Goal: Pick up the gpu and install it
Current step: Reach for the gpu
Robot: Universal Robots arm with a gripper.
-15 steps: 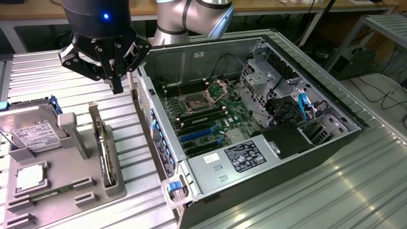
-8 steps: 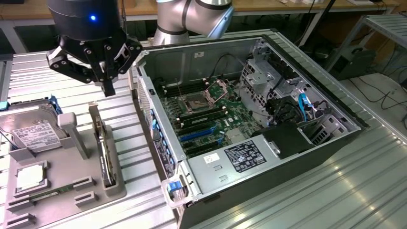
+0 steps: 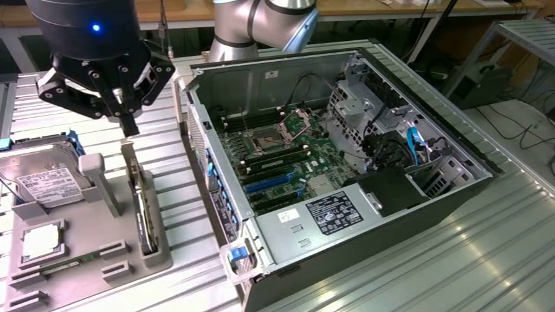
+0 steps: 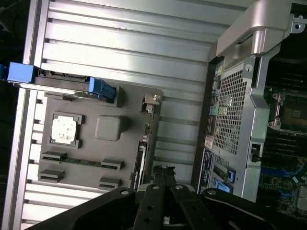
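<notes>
- Thin flat black gpu card [image 3: 141, 208] [image 4: 142, 158] stands on its long edge in a slot of the grey moulded holder tray [image 3: 87, 224] [image 4: 129, 115], on the tray's side nearest the open black computer case [image 3: 260, 78]. It probably stands upright so that its top edge is exposed for a pinch grasp.
- Silver end bracket [image 4: 151, 100] sits at one end of the card, inside the tray outline.
- Black multi-link end effector [image 3: 129, 129] [image 4: 163, 170] hangs over the tray, above the card's far end. Fingers are pressed together and hold nothing. It is apart from the card, so the card is not yet picked.
- Other items on the tray, all away from the case side:
  - silver boxy hard drive with white label [image 3: 43, 182] in blue brackets
  - square silver processor chip [image 3: 39, 240] [image 4: 64, 129]
  - narrow green memory stick [image 3: 52, 265] [image 4: 79, 162]
- A grey upright post [image 3: 100, 185] of the tray rises just beside the card, so room on that side looks tight.
- The case lies on its side just beside the tray, lid off. Green motherboard [image 3: 286, 153] faces up with blue expansion slots [image 3: 269, 182] on its tray-side half.
- In the way, by my judgement: the case's side wall between tray and slots, loose black cables [image 3: 312, 88], and a blue cable [image 3: 414, 140] deeper in.
- Ribbed aluminium bench [image 3: 433, 260] carries both the tray and the case.
</notes>
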